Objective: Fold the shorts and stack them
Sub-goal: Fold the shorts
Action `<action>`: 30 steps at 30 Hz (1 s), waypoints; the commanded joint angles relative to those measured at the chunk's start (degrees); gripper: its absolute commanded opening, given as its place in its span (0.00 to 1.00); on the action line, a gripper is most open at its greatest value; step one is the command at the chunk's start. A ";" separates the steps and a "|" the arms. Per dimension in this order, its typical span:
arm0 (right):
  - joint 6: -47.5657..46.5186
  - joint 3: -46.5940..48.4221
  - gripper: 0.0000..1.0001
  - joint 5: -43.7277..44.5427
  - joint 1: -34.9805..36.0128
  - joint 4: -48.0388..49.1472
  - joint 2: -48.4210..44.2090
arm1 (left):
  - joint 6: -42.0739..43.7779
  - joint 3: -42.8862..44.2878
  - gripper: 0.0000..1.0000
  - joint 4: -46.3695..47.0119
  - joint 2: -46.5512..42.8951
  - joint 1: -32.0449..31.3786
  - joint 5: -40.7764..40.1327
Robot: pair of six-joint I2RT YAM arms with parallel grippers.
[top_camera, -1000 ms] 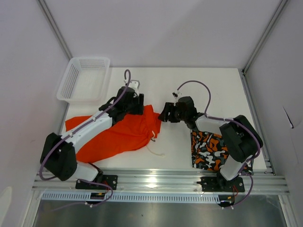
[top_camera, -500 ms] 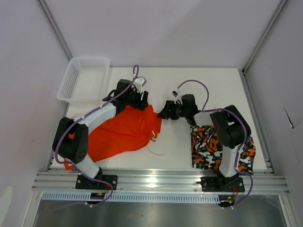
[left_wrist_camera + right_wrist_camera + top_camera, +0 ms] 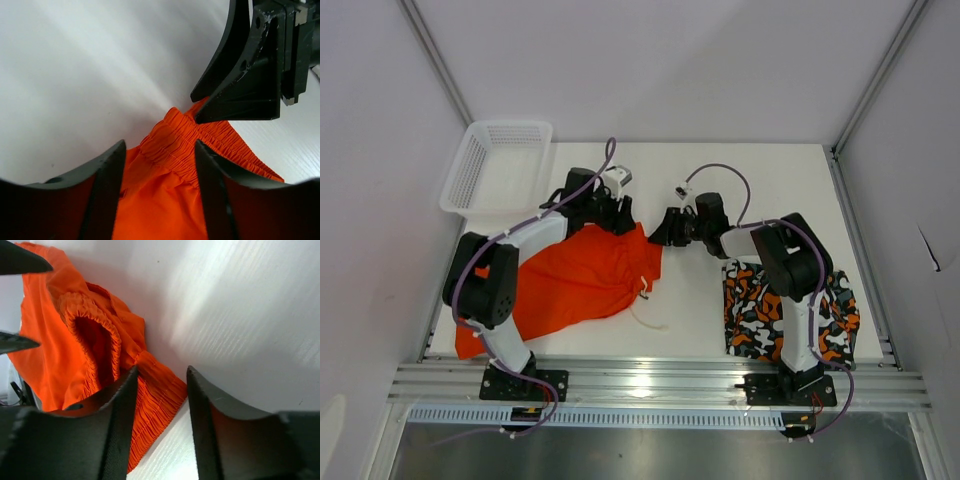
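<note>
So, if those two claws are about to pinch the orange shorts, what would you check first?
1. Is the left gripper open, with the waistband of the orange shorts lined up with its gap? Ok.
2. Is the right gripper open at the waistband's edge? Ok.
3. Are the two grippers apart from each other? Ok, though close in the top view.
4. Are the orange shorts lying flat? Not ok: rumpled, waist gaping.
5. Is the white drawstring free of both grippers? Ok, it lies loose on the table.
6. Are the patterned shorts out of the way? Ok, apart, by the right arm's base.
</note>
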 commanded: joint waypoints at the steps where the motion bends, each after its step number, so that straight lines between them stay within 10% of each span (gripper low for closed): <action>1: -1.93 1.04 0.43 0.56 0.76 -0.51 1.10 | 2.94 3.51 0.58 0.02 2.27 0.47 5.81; 14: 0.97 1.04 0.10 0.03 2.08 0.55 -0.22 | 3.47 5.62 0.51 -2.18 5.96 0.47 7.66; 30: 1.23 0.95 0.03 1.44 2.43 0.55 -1.36 | 4.52 8.43 0.66 -8.60 7.28 0.47 2.92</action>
